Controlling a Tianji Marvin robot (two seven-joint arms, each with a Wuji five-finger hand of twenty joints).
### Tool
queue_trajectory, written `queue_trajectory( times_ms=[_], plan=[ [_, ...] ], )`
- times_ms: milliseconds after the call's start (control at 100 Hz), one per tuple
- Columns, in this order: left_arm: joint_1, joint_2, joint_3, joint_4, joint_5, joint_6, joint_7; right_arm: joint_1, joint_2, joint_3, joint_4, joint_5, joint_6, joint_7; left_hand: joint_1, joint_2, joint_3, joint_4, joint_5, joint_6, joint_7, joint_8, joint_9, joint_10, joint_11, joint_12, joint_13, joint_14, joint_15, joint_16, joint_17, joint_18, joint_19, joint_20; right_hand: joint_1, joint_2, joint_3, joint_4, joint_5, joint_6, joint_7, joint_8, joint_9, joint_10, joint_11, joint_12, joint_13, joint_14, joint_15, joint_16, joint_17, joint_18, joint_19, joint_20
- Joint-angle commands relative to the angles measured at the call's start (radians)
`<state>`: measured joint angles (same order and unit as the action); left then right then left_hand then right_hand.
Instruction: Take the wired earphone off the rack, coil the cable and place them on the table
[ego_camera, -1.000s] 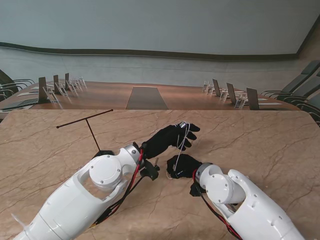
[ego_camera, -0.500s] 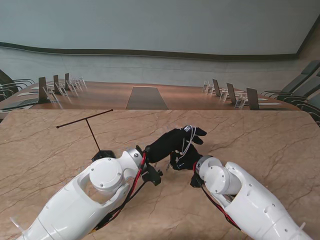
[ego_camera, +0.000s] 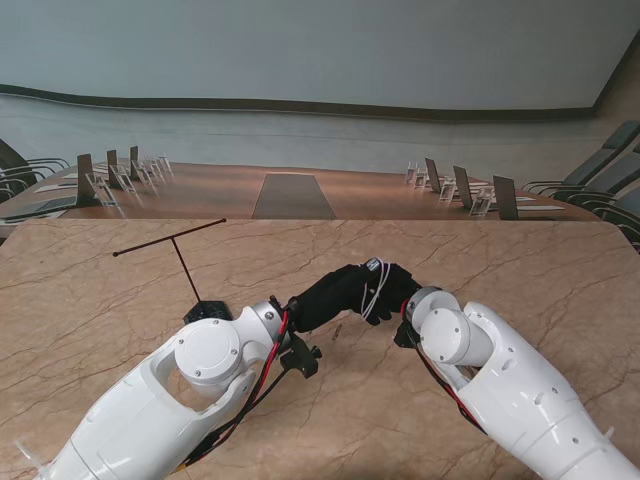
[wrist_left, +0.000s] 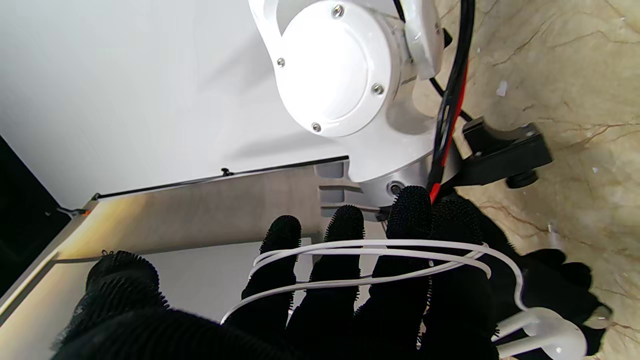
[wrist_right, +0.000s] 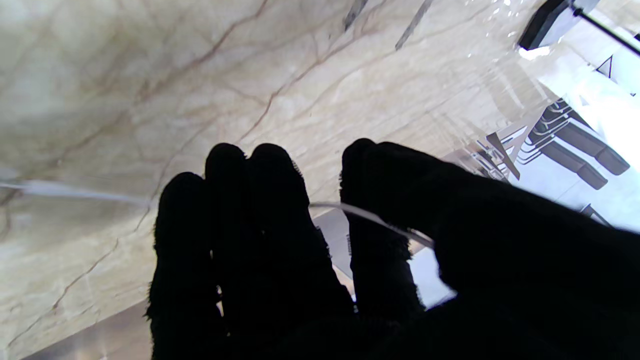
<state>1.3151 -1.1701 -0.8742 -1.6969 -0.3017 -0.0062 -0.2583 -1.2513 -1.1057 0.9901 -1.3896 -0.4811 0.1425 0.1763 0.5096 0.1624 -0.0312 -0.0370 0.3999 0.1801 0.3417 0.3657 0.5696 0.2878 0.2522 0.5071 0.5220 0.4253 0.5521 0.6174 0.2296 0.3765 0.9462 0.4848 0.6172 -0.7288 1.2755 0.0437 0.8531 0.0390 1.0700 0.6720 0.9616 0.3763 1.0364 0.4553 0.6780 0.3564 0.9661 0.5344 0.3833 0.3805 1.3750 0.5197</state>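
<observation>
The white wired earphone's cable (ego_camera: 373, 286) lies in a few loops around the straight fingers of my black-gloved left hand (ego_camera: 340, 286), held above the middle of the table. In the left wrist view the cable (wrist_left: 370, 250) crosses all those fingers (wrist_left: 407, 235), and the earbuds (wrist_left: 547, 336) sit low at the hand's side. My right hand (ego_camera: 402, 288) is pressed against the left fingertips, mostly hidden behind the left hand. In the right wrist view a strand of cable (wrist_right: 372, 218) runs pinched between thumb and fingers (wrist_right: 260, 200). The thin black T-shaped rack (ego_camera: 186, 262) stands bare to the left.
The rack's black base (ego_camera: 207, 310) sits close to my left forearm (ego_camera: 205, 360). The marble table top (ego_camera: 520, 270) stretches wide on both sides. Rows of chairs and desks (ego_camera: 460, 185) stand beyond the far edge.
My right hand has risen from the table and moved farther from me, up against the left fingertips, carrying the cable. The left hand has shifted slightly right; more cable is looped on it.
</observation>
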Motion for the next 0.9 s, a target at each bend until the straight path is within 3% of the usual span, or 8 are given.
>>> queue_trajectory(
  times_ms=[0,410,890],
  plan=[
    [0.011,0.001,0.0,-0.005,0.0,0.009,-0.006,0.01,0.001,0.014,-0.009,-0.006,-0.003,-0.006,-0.009,0.019,-0.008,-0.01,-0.024,-0.025,-0.015,0.015,-0.014,0.0,0.031,0.011,0.027,0.018,0.018,0.021,0.018,0.048,0.041,0.02,0.124,0.012,0.145,0.016,0.119,-0.121,0.195,0.091,-0.002,0.107,0.029,-0.008,0.003,0.012,0.05,0.015,-0.017,-0.035,0.037,0.023],
    [0.016,0.001,0.001,0.021,0.018,0.02,-0.005,0.007,0.006,0.102,-0.066,-0.038,-0.067,-0.017,-0.016,0.016,-0.009,-0.009,0.008,-0.028,-0.007,0.016,0.049,-0.011,0.049,0.017,0.041,0.032,0.016,0.023,0.019,0.066,0.059,0.032,0.118,0.014,0.144,0.016,0.119,-0.123,0.196,0.09,-0.001,0.104,0.029,-0.009,0.005,0.011,0.05,0.015,-0.016,-0.035,0.037,0.024],
    [0.023,0.001,0.004,0.04,0.048,0.033,0.005,-0.032,0.02,0.196,-0.172,-0.071,-0.18,0.0,-0.015,0.014,-0.007,-0.009,0.055,0.003,0.028,0.042,0.089,0.033,0.119,0.093,0.047,0.038,0.038,0.025,0.013,0.076,0.075,0.045,0.109,0.022,0.138,0.024,0.117,-0.132,0.193,0.088,-0.001,0.098,0.028,-0.009,0.007,0.007,0.046,0.013,-0.016,-0.035,0.037,0.024]
  ],
)
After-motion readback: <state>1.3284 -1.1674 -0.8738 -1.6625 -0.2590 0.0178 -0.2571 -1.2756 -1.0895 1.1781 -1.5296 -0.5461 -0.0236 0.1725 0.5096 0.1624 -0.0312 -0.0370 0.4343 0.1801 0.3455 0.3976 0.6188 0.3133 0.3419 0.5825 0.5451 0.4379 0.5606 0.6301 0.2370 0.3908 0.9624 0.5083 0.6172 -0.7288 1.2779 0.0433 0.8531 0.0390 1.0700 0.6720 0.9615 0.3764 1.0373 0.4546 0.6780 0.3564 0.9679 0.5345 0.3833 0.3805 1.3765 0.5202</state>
